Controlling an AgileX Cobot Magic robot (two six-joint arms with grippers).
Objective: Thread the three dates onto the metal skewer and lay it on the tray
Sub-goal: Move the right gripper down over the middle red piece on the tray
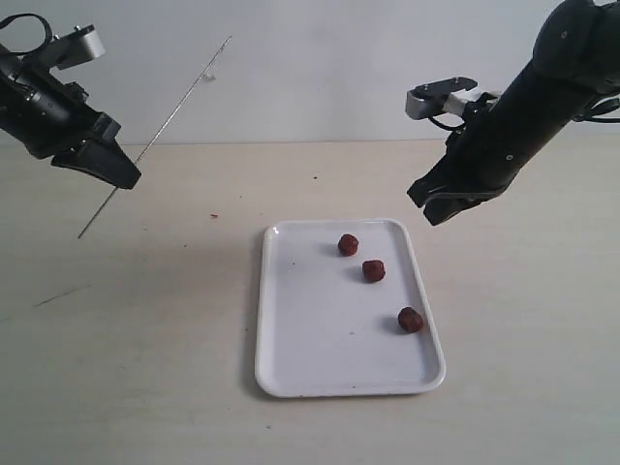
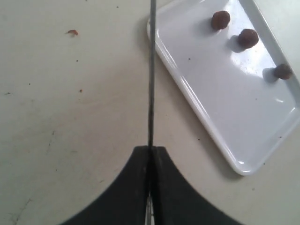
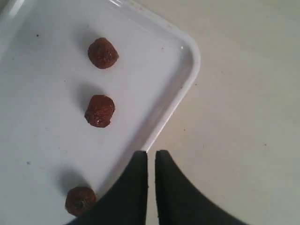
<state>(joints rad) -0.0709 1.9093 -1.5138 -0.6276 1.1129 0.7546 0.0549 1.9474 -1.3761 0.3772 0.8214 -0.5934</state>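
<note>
The thin grey metal skewer [image 1: 155,137] is clamped in the closed left claw [image 1: 114,174], well apart from the flat white rectangular tray [image 1: 291,368]. Three wrinkled dark reddish-brown dates [image 1: 373,270] are lying loose in the tray. The right claw [image 1: 444,205], slightly open and empty, is held just above the tray's far right corner.

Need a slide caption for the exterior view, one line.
Left gripper holds the metal skewer aloft; three dates lie on the tray.

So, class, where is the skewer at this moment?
In the exterior view the skewer is on the left, held in the air by the left tool, slanting up toward the wall, well clear of the tray.
</note>
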